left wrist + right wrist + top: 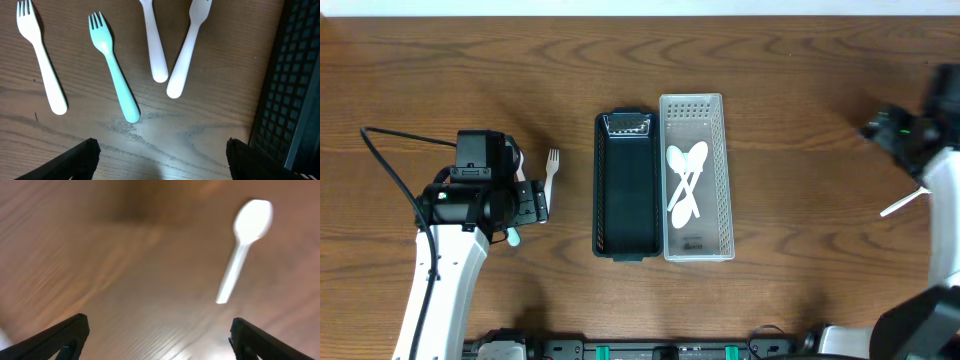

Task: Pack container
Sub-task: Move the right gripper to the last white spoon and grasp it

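A black mesh container [625, 190] and a clear perforated container [720, 215] stand side by side at mid-table; white spoons [685, 180] lie in the clear one. My left gripper [162, 150] is open and empty above several forks: a teal fork [114, 70], a white fork [42, 65] at the left, and two white utensils [185, 55] at the right. The black container's wall [295, 85] is at its right. My right gripper [160, 325] is open and empty, hovering near a white spoon [245, 245] on the table; the view is blurred.
In the overhead view the left arm [480, 190] covers most of the forks; one white fork [551, 170] and a teal handle tip [512, 237] show. The right arm [915, 135] is at the far right edge, with the spoon's handle [905, 203] beside it.
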`<state>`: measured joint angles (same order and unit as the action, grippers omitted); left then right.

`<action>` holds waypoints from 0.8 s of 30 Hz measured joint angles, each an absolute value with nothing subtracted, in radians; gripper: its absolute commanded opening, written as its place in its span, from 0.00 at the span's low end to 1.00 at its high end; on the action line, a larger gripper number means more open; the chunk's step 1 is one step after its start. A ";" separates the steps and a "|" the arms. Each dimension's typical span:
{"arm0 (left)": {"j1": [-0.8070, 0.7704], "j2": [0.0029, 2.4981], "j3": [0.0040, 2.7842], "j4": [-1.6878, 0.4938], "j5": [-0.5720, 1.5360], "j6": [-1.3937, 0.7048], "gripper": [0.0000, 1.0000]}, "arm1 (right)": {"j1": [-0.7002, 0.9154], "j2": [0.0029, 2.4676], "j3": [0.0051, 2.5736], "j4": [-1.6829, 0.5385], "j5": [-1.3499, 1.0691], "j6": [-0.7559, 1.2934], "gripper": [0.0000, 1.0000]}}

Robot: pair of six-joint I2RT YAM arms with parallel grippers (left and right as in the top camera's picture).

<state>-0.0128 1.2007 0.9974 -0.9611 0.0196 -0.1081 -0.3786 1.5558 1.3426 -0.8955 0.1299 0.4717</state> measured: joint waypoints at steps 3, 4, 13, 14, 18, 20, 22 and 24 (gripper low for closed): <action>-0.013 1.201 0.997 -0.960 0.020 -0.108 0.84 | -0.476 1.605 1.343 -0.868 0.132 0.487 0.91; -0.013 1.201 0.997 -0.959 0.020 -0.108 0.84 | -0.505 1.629 1.343 -0.861 0.131 0.487 0.91; -0.013 1.201 0.997 -0.958 0.020 -0.108 0.84 | -0.643 1.822 1.342 -0.792 0.075 0.467 0.88; -0.013 1.201 0.997 -0.957 0.019 -0.108 0.84 | -0.648 1.835 1.342 -0.783 0.070 0.461 0.87; -0.013 1.201 0.997 -0.957 0.019 -0.108 0.84 | -0.659 1.871 1.342 -0.754 0.060 0.443 0.85; -0.013 1.201 0.997 -0.957 0.019 -0.108 0.84 | -0.663 1.886 1.342 -0.743 0.056 0.438 0.85; -0.013 1.201 0.997 -0.957 0.020 -0.108 0.84 | -0.668 1.910 1.342 -0.735 0.052 0.434 0.84; -0.013 1.201 0.997 -0.957 0.019 -0.108 0.84 | -0.674 1.936 1.342 -0.728 0.051 0.429 0.84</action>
